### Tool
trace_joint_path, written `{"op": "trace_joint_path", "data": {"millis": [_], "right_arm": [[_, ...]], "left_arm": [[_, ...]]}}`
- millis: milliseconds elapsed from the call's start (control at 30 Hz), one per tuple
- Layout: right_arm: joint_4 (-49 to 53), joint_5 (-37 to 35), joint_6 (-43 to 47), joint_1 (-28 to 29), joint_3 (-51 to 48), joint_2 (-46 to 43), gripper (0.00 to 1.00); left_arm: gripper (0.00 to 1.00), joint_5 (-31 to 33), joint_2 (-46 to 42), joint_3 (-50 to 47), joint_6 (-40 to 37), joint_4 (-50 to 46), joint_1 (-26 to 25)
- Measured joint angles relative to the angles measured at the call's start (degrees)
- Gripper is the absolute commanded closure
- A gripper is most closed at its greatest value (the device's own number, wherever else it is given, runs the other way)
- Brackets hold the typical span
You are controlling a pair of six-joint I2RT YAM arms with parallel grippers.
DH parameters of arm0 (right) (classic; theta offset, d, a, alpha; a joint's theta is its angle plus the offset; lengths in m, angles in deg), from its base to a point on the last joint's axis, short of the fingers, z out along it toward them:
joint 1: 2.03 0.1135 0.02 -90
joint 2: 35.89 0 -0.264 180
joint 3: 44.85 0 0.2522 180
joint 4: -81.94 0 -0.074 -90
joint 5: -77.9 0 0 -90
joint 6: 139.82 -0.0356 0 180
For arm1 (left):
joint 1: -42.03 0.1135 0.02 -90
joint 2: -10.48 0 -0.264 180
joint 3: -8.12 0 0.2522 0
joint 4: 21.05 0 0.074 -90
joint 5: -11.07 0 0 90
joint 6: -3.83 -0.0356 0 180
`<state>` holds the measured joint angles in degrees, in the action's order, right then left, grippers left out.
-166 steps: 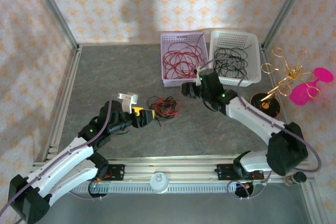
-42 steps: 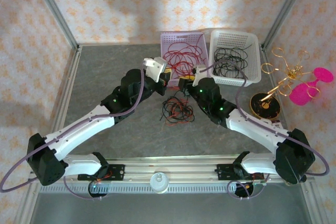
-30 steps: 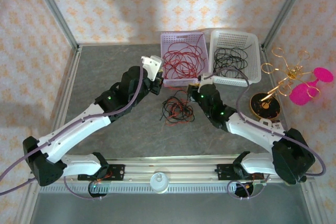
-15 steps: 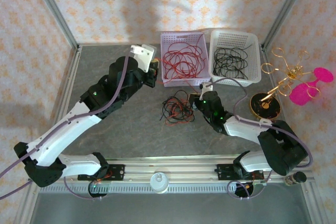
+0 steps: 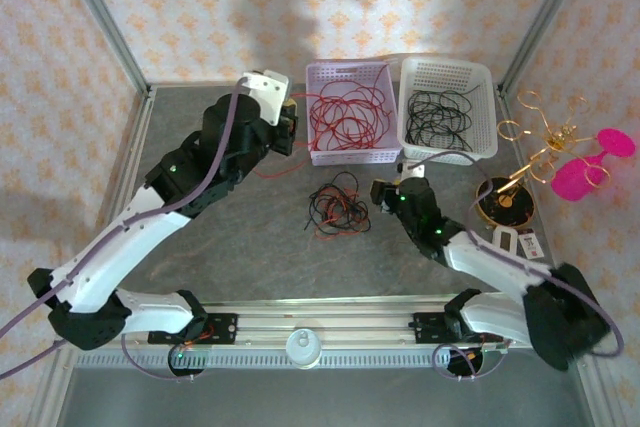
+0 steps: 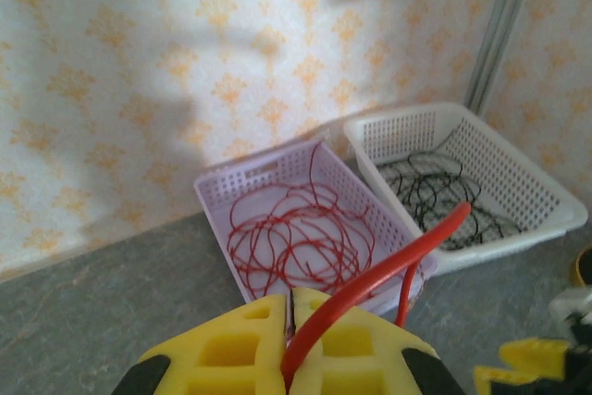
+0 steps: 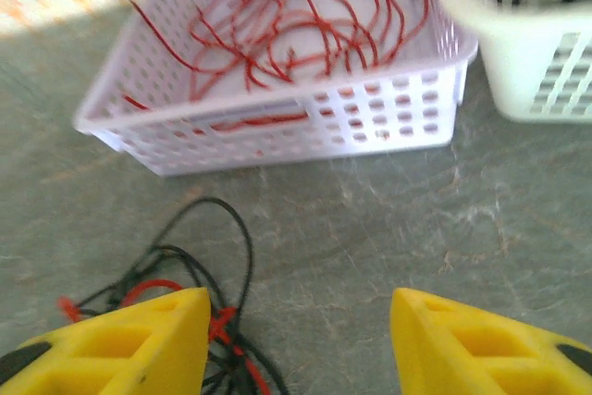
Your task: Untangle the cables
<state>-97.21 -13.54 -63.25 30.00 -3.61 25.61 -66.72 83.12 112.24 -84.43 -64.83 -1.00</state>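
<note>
I had the left gripper point(image 6: 289, 307) pinched on one red cable point(image 6: 370, 275), held up near the lavender basket point(image 6: 215, 193), presumably to drop it there; the right gripper point(image 7: 301, 335) stood wide beside the tangle point(image 5: 336, 209) on the table point(image 5: 260, 247)

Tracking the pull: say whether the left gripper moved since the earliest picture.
Yes. The left gripper, shut on a red cable, moved rearward and now sits beside the lavender basket.

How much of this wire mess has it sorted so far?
Done: red cables lie in the lilac basket, black cables in the white basket. In hand: the left gripper is shut on one red cable. Left: a black-and-red tangle on the table, beside the open right gripper.
</note>
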Motion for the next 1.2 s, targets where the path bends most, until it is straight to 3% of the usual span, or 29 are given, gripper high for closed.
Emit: {"op": "trace_joint_path", "data": {"millis": [100,200,367,567,633,800,867,900,1000,1033,1200], "right_arm": [[2.8,4.9,2.1,0.0,2.3,-9.3,0.4],[4.2,14.1,5.4,-0.1,8.1,-12.7,0.4],[5.8,25.0,12.3,-0.1,21.1,-7.0,0.4],[10.5,33.0,22.9,-0.1,30.1,0.6,0.38],[11.9,33.9,25.6,-0.1,31.8,2.7,0.46],[14.5,34.6,29.7,-0.1,35.9,8.0,0.94],[15.6,34.3,30.4,-0.1,38.1,10.1,1.0],[16.1,33.9,30.4,-0.1,38.7,10.5,1.0],[16.6,31.7,29.5,-0.1,40.0,10.7,1.0],[16.7,30.7,28.9,-0.1,40.8,10.7,1.0],[20.6,22.7,25.4,-0.1,49.2,12.1,1.0]], "left_arm": [[1.0,-1.3,1.3,0.0,0.2,-1.7,0.0],[1.0,-3.3,1.9,0.0,0.1,-3.5,0.0],[1.0,-8.0,1.9,-0.8,0.1,-4.5,0.0],[1.0,-14.0,2.1,-3.2,-0.3,-6.0,0.0],[1.0,-15.1,2.1,-3.5,-0.4,-6.3,0.0],[1.0,-16.4,2.1,-5.0,-0.7,-6.6,0.0],[1.0,-16.3,2.1,-5.9,-0.7,-6.6,0.0],[0.95,-16.3,2.1,-6.3,-0.7,-6.6,0.0],[0.51,-15.3,2.1,-7.7,-0.7,-6.4,0.0],[0.43,-14.7,1.9,-8.4,-0.7,-5.9,0.0],[0.32,-11.3,-1.2,-15.5,-0.5,-1.5,0.0]]}}
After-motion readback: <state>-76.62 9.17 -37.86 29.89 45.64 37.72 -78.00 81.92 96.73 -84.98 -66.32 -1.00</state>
